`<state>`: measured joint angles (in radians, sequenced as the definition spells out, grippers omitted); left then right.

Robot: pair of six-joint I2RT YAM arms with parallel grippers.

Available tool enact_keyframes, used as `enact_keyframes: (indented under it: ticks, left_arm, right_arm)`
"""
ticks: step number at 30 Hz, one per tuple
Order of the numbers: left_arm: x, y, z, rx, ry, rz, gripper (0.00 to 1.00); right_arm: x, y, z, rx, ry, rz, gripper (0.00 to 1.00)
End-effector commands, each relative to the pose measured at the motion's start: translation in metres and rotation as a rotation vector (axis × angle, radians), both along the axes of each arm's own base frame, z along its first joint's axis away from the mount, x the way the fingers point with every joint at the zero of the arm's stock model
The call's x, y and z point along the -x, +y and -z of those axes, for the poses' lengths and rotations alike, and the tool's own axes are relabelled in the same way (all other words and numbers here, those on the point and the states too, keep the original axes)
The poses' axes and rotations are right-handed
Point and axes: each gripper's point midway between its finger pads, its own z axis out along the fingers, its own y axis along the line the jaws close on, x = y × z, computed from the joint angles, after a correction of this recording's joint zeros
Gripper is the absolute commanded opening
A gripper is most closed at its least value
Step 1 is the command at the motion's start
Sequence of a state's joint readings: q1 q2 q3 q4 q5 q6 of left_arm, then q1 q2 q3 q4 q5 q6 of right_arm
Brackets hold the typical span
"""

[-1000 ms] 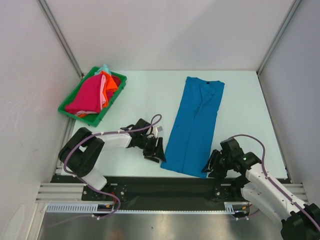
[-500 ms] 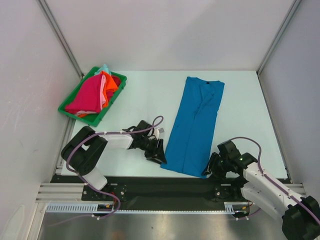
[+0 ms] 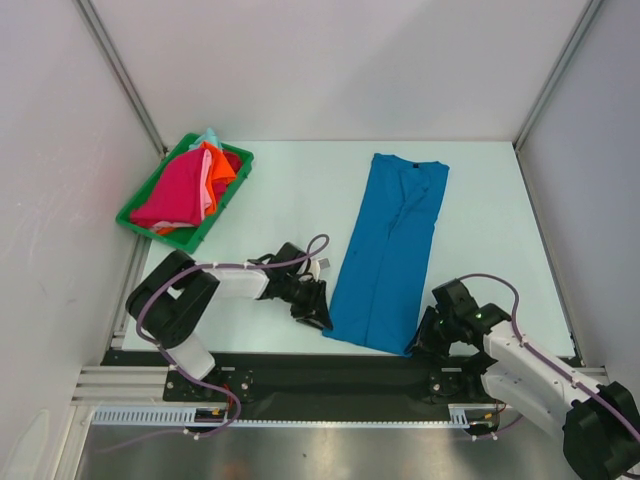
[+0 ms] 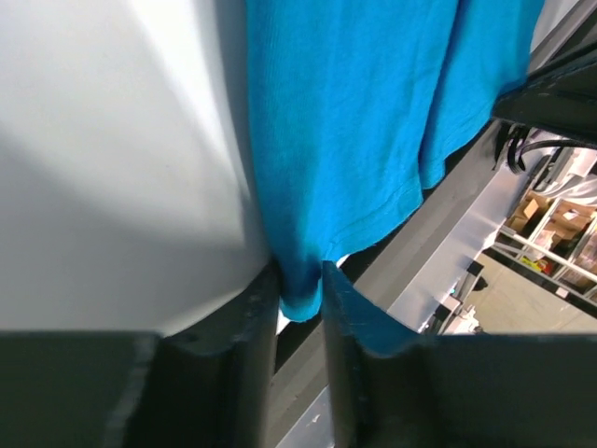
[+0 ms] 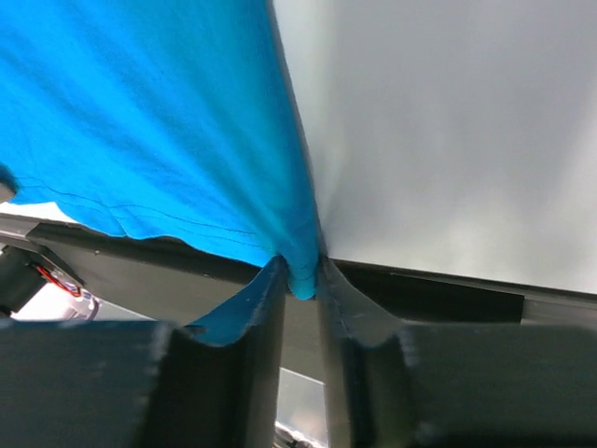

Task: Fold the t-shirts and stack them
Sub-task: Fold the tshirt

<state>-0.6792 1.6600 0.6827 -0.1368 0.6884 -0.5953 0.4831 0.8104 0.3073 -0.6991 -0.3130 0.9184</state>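
Note:
The bright blue t-shirt point(image 3: 392, 245) lies on the white table as a long folded strip, its near hem at the table's front edge. My left gripper point(image 3: 322, 318) is shut on the hem's left corner, which shows pinched between the fingers in the left wrist view point(image 4: 300, 294). My right gripper point(image 3: 420, 340) is shut on the hem's right corner, seen pinched in the right wrist view point(image 5: 300, 273). The magenta t-shirt point(image 3: 178, 190), orange t-shirt point(image 3: 218, 168), a pale pink and a mint one point(image 3: 209, 135) are heaped in the green tray point(image 3: 203, 230).
The tray stands at the table's back left, by the left wall. White walls enclose the table on three sides. A black rail point(image 3: 330, 375) runs along the near edge under the arm bases.
Both grippers have moved inward onto the near hem corners of the blue t-shirt and closed on them. The shirt has barely shifted.

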Motion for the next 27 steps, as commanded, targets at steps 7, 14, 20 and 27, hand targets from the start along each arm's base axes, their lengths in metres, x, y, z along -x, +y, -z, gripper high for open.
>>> enact_keyframes:
  ticks: [7, 14, 20, 27]
  left_arm:
    - [0.008, 0.006, 0.018, -0.075, -0.001, 0.000, 0.09]
    - [-0.015, -0.021, -0.030, 0.003, -0.036, -0.046, 0.00]
    - [-0.087, -0.059, -0.088, 0.061, -0.161, -0.099, 0.00]
    - [-0.185, -0.082, -0.112, 0.103, -0.194, -0.184, 0.00]
  right_arm:
    - [-0.016, 0.009, -0.012, -0.049, -0.093, -0.001, 0.05]
    - [-0.037, 0.003, -0.045, -0.052, -0.154, 0.013, 0.00]
    - [-0.089, -0.009, -0.074, -0.063, -0.202, 0.017, 0.00]
    - [-0.162, -0.040, -0.085, -0.033, -0.227, 0.040, 0.00]
